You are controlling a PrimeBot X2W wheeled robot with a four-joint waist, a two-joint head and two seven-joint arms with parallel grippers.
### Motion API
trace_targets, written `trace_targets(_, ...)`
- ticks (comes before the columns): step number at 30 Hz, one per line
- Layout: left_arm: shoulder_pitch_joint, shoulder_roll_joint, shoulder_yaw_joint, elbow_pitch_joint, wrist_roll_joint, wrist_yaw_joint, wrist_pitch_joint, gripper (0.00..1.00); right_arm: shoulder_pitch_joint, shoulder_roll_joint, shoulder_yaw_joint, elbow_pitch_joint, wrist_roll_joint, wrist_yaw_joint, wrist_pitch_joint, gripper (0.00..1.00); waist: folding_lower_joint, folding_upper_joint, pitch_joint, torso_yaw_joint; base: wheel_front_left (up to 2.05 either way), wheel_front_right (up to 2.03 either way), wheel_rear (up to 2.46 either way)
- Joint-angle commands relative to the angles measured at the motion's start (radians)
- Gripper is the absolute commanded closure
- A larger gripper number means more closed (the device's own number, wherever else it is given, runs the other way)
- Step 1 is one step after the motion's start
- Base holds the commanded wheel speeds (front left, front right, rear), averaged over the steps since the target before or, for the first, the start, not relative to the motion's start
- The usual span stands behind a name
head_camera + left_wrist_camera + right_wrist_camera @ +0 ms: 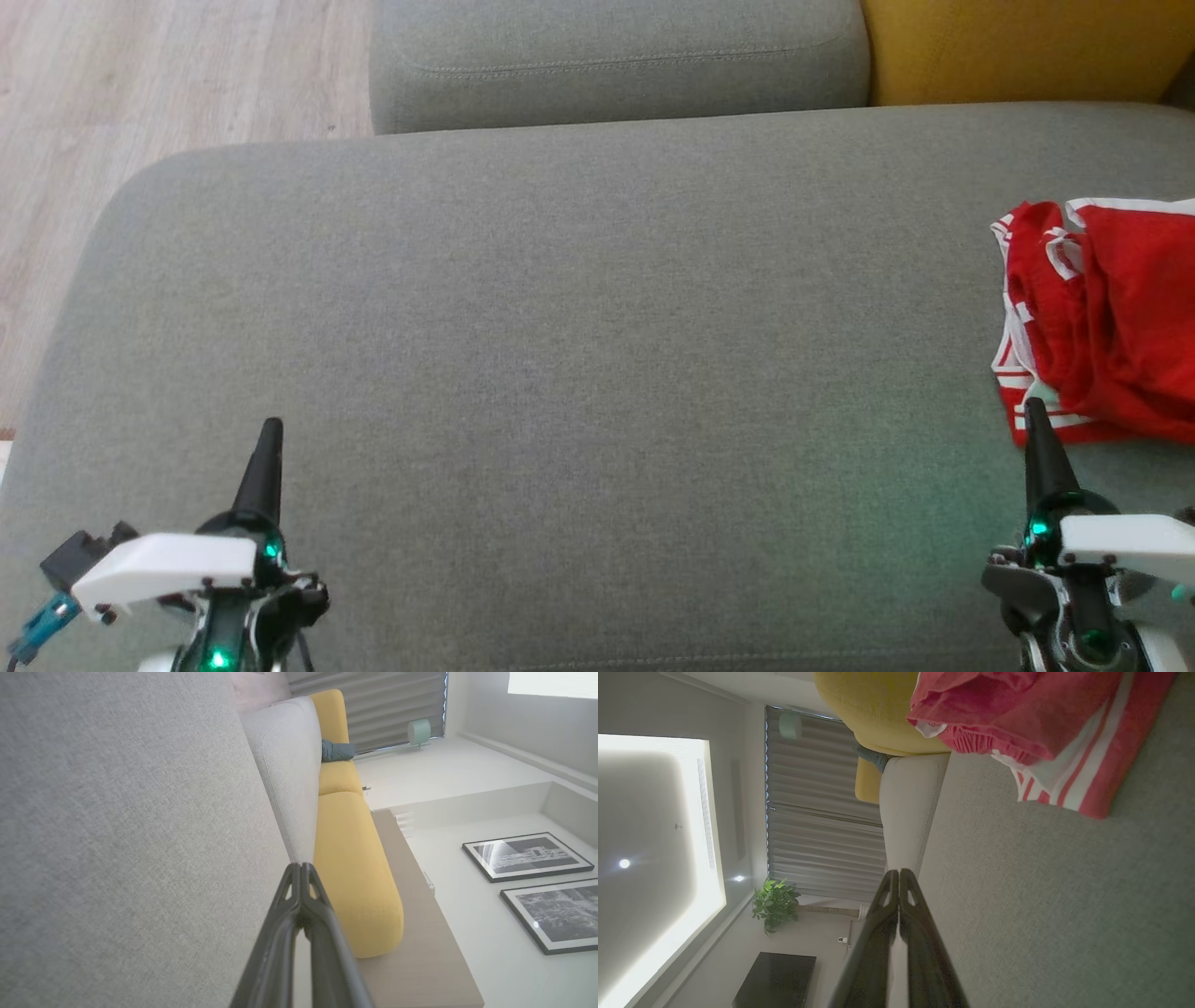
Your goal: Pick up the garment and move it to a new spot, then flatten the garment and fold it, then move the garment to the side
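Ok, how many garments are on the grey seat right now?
1. A crumpled red garment with white stripes lies on the grey seat at the robot's right, just beyond the right gripper. The head view cuts it off, so more could lie past that edge.

Even light covers the grey cushion [560, 327], a green glow [934, 523] tints its near-right part, and the ceiling panel [654, 858] beyond it glares in a dim view.
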Motion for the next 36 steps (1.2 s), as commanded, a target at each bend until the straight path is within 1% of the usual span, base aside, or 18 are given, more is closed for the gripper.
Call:
trace_targets(1, -0.060, 0.007, 0.043, -0.026, -0.026, -0.008, 0.007, 1.00, -0.063, -0.022, 0.012, -0.027, 0.029, -0.001, 0.007, 1.00, 0.0000, 0.0000, -0.001, 0.000, 0.00, 0.00, 0.00)
trace_targets(18, -0.075, -0.003, 0.094, -0.019, -0.218, -0.032, 0.056, 1.00, -0.088, -0.022, 0.000, 0.011, 0.223, -0.001, 0.015, 1.00, 0.0000, 0.0000, -0.010, -0.005, 0.00, 0.00, 0.00)
trace_targets(36, -0.075, -0.007, 0.100, -0.019, -0.213, -0.032, 0.061, 1.00, -0.089, -0.017, -0.007, 0.011, 0.217, -0.001, 0.021, 1.00, 0.0000, 0.0000, -0.010, -0.005, 0.00, 0.00, 0.00)
